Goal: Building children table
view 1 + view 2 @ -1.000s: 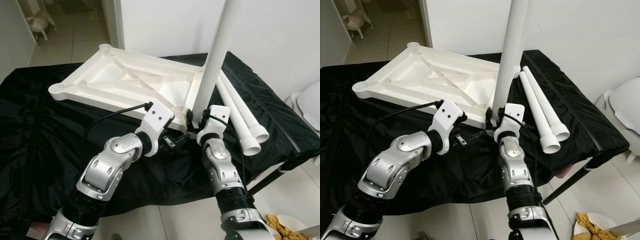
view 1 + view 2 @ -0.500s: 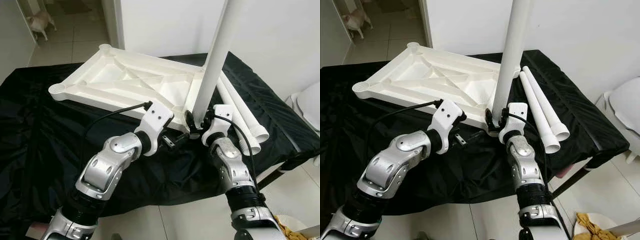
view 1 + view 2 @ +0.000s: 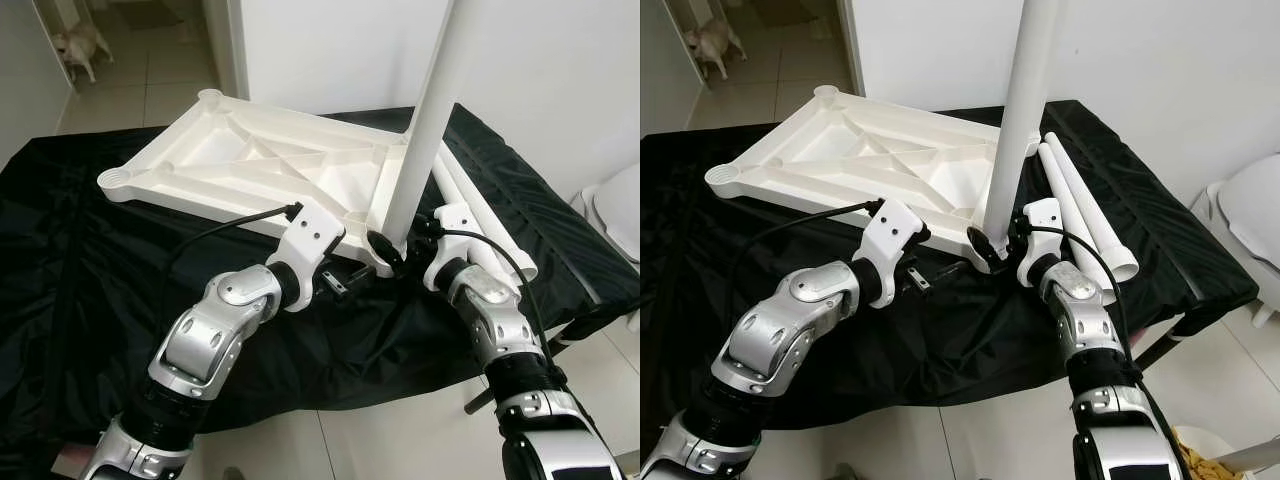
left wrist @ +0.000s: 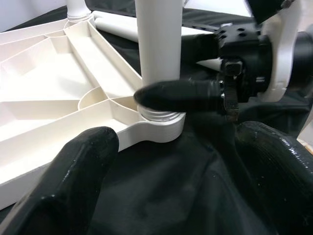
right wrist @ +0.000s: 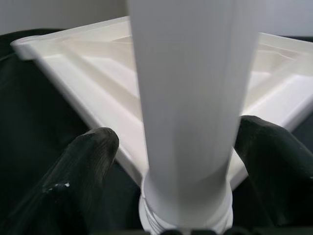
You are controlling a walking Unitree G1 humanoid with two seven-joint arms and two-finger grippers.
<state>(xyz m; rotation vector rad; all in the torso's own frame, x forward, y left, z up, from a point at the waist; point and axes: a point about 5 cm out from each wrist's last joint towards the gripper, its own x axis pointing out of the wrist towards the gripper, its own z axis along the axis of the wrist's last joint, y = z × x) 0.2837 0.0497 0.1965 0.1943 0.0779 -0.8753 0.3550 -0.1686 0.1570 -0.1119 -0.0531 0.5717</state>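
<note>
A black cloth (image 3: 80,250) covers the bench, with tiled floor (image 3: 150,70) beyond its far edge. The right gripper (image 3: 1002,240) has its fingers spread apart either side of the upright white leg (image 3: 425,120) at the near right corner socket of the upturned white tabletop (image 3: 250,165). The left gripper (image 3: 345,280) is open just beside that corner, holding nothing; two loose legs (image 3: 1085,220) lie near the bench's right edge.

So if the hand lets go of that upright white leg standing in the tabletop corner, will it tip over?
Probably not at once: the upright leg sits in the corner socket of the upturned tabletop, though threads still show there, so it may wobble. It looks like a stiff, hollow, light plastic tube. The right hand straddles its base with fingers apart. The loose legs would likely roll.
</note>
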